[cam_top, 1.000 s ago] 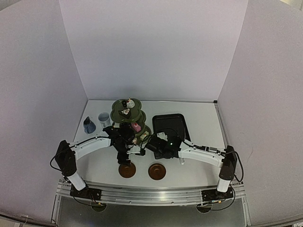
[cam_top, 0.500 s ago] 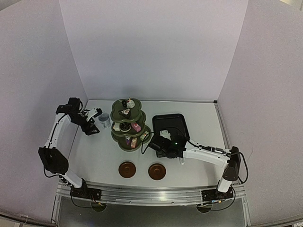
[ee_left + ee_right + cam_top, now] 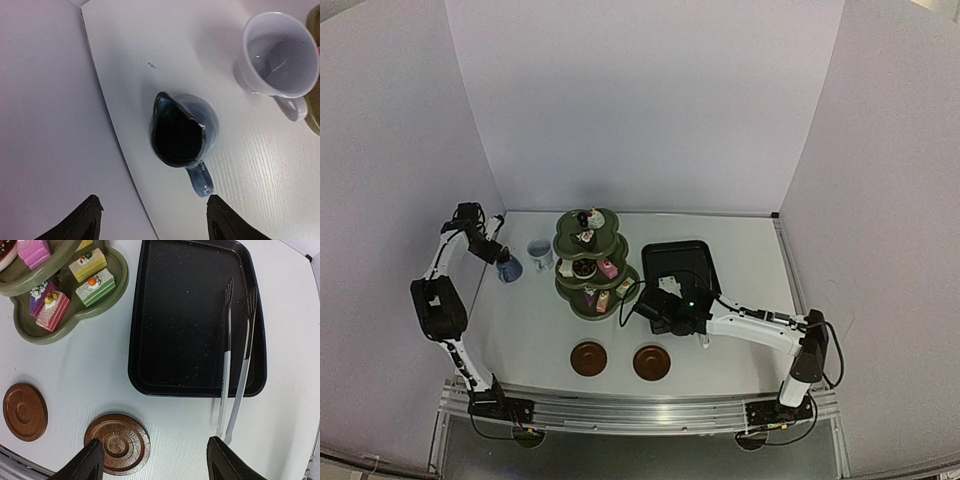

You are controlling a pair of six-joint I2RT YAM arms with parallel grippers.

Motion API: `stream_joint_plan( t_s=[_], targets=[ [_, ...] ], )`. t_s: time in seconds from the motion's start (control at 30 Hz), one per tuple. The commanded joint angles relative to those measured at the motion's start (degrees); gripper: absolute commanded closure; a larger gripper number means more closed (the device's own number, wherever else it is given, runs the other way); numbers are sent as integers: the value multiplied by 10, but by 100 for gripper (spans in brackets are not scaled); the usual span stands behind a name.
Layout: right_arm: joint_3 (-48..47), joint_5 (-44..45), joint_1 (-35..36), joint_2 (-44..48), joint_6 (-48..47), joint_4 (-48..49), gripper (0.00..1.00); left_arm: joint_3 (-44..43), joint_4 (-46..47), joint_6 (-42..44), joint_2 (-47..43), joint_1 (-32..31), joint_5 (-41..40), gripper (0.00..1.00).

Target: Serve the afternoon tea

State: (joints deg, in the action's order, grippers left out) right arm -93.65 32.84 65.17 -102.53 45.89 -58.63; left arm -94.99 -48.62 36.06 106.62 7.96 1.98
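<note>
Looks like the jug step is what's being worked on. The little cakes (image 3: 95,272) are all parked on the olive-green stand (image 3: 592,262), while the left-hand saucer (image 3: 588,358) and the right-hand saucer (image 3: 651,362) are sat bare near the front edge of the table (image 3: 750,250). So the jug and cup are judged to be what's left.

The dark-blue jug (image 3: 182,131) is stood upright at the far left, with its handle pointed back toward the left gripper (image 3: 156,220). That gripper is held above it with the fingers spread wide and nothing between them. The pale cup (image 3: 277,55) is near the blue jug on its right, not touching it, and is just beside the stand.

For the next move, a descent onto the blue jug is probably called for, with one finger placed either side of the body or rim. Then a lift and a carry to the pale cup to pour would be needed.

Room is tight on one side. The side wall (image 3: 50,125) is met by the table just beside the jug, so the outer finger is left very little slack there. More space is offered on the pale cup's side, though that cup could get nudged.

The path toward the saucers is open tabletop along the front of the stand.

The right gripper (image 3: 155,460) is also spread apart and unloaded, hung above the right-hand saucer, beside the black tray (image 3: 195,320) with the tongs (image 3: 235,365) half out of it.
</note>
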Motion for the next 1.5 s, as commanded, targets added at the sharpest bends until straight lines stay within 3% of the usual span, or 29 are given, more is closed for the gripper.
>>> stream_joint_plan(
  t_s=[0.0, 0.2, 0.43, 0.53, 0.67, 0.93, 1.13, 1.33, 1.47],
  targets=[
    [-6, 3, -1, 5, 3, -9, 32, -30, -9, -70, 30, 22, -5, 22],
    [-37, -1, -1, -18, -28, -10, 32, 75, 66, -135, -11, 21, 68, 14],
    [-45, -1, -1, -23, -36, -12, 31, 126, 108, -138, -1, 14, 45, 17],
    [-47, 0, -2, -23, -36, -12, 31, 123, 117, -142, 16, 9, 32, 23],
    [-49, 1, -2, -21, -35, -15, 31, 110, 110, -152, 38, 7, 30, 40],
    [-45, 5, -2, -17, -29, -17, 31, 128, 108, -147, 42, 4, 31, 47],
    [-56, 2, -2, -25, -36, -19, 31, 126, 120, -152, 53, 3, 31, 68],
    [-53, 5, -2, -20, -32, -21, 31, 119, 120, -147, 67, 4, 20, 72],
    [-49, 6, -2, -16, -29, -22, 31, 114, 115, -145, 62, 4, 14, 90]
  ],
)
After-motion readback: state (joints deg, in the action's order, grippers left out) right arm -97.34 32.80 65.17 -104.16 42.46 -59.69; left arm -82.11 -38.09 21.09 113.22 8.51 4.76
